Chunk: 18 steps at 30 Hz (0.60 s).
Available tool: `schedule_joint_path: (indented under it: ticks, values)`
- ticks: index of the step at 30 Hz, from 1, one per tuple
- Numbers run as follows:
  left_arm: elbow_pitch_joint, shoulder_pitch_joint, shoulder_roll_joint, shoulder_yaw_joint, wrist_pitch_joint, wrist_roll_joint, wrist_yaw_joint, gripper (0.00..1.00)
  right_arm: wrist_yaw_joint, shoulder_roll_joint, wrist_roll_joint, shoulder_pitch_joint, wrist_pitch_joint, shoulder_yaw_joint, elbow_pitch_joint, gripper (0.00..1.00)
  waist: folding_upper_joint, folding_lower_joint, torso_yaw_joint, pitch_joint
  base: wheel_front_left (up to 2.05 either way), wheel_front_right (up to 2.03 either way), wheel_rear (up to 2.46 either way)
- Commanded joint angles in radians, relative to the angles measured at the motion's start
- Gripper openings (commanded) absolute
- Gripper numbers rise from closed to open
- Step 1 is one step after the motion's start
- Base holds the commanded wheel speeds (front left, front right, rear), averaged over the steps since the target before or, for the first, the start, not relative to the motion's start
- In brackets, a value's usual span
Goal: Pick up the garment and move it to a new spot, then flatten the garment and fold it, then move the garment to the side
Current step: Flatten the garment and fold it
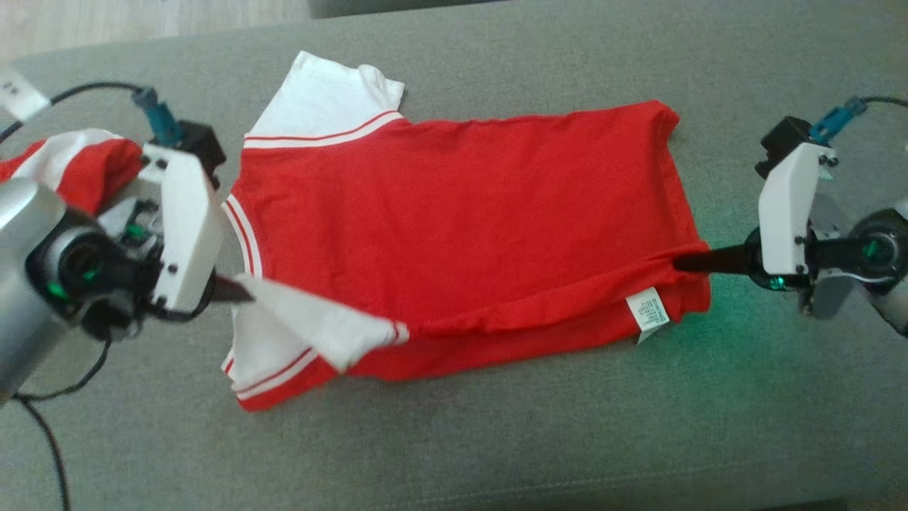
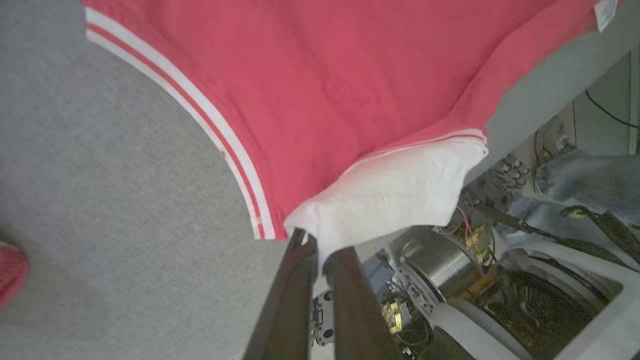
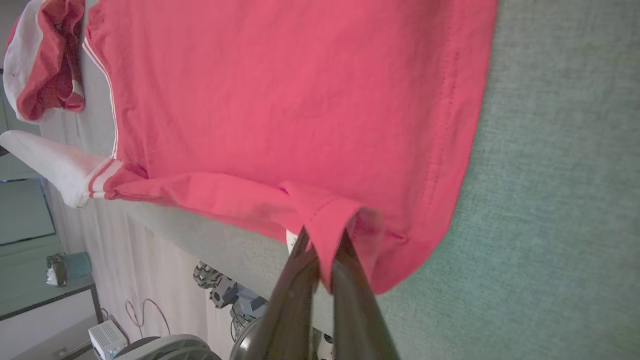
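A red T-shirt [image 1: 461, 213] with white sleeves lies spread on a grey upholstered surface [image 1: 496, 433], collar to the left. Its near side is lifted and partly folded over, and a white label [image 1: 647, 311] shows. My left gripper [image 1: 237, 289] is shut on the near white sleeve [image 1: 319, 323]. In the left wrist view the fingertips [image 2: 320, 252] pinch that sleeve's [image 2: 395, 195] corner. My right gripper [image 1: 684, 262] is shut on the red hem corner at the right. The right wrist view shows that gripper [image 3: 325, 260] with red cloth [image 3: 300, 100] clamped between its fingers.
A second red and white garment [image 1: 78, 167] lies bunched at the far left, behind my left wrist. The grey surface's front edge runs close below the shirt. Beyond that edge the left wrist view shows my own base [image 2: 500, 290].
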Motion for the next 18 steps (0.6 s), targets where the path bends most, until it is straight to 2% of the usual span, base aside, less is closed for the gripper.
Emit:
schedule_joint_path:
  ticks: [1, 6, 7, 8, 9, 15, 18]
  values:
    - [0.014, -0.076, 0.024, 0.066, -0.020, 0.021, -0.011, 0.00, 0.008, -0.007, 0.004, -0.024, -0.003, -0.020, 0.005, 0.00, 0.0000, 0.0001, -0.003, 0.008, 0.00, 0.00, 0.00]
    - [0.150, -0.093, -0.051, 0.072, -0.106, 0.057, -0.056, 0.00, 0.008, 0.036, 0.001, -0.040, -0.012, -0.014, 0.073, 0.00, 0.0000, 0.0001, -0.005, 0.017, 0.00, 0.00, 0.00]
    - [0.177, -0.094, -0.063, 0.072, -0.128, 0.068, -0.063, 0.05, 0.008, 0.042, -0.004, -0.041, -0.018, -0.011, 0.085, 0.27, 0.0000, 0.0001, -0.005, 0.017, 0.00, 0.00, 0.00]
    - [0.203, -0.093, -0.076, 0.072, -0.148, 0.076, -0.072, 0.49, 0.008, 0.049, -0.011, -0.042, -0.028, -0.010, 0.097, 0.55, 0.0000, 0.0001, -0.006, 0.014, 0.00, 0.00, 0.00]
    - [0.227, -0.090, -0.088, 0.074, -0.169, 0.079, -0.078, 1.00, 0.008, 0.056, -0.018, -0.042, -0.043, -0.009, 0.109, 1.00, 0.0000, 0.0001, -0.006, 0.010, 0.00, 0.00, 0.00]
    - [0.329, -0.072, -0.138, 0.068, -0.334, 0.149, -0.123, 1.00, 0.008, 0.078, -0.019, -0.013, -0.105, -0.019, 0.147, 1.00, 0.0000, 0.0001, 0.003, -0.041, 0.00, 0.00, 0.00]
    - [0.339, -0.062, -0.145, 0.063, -0.449, 0.203, -0.138, 1.00, 0.008, 0.063, -0.040, 0.008, -0.203, -0.038, 0.121, 1.00, 0.0000, 0.0001, 0.013, -0.080, 0.00, 0.00, 0.00]
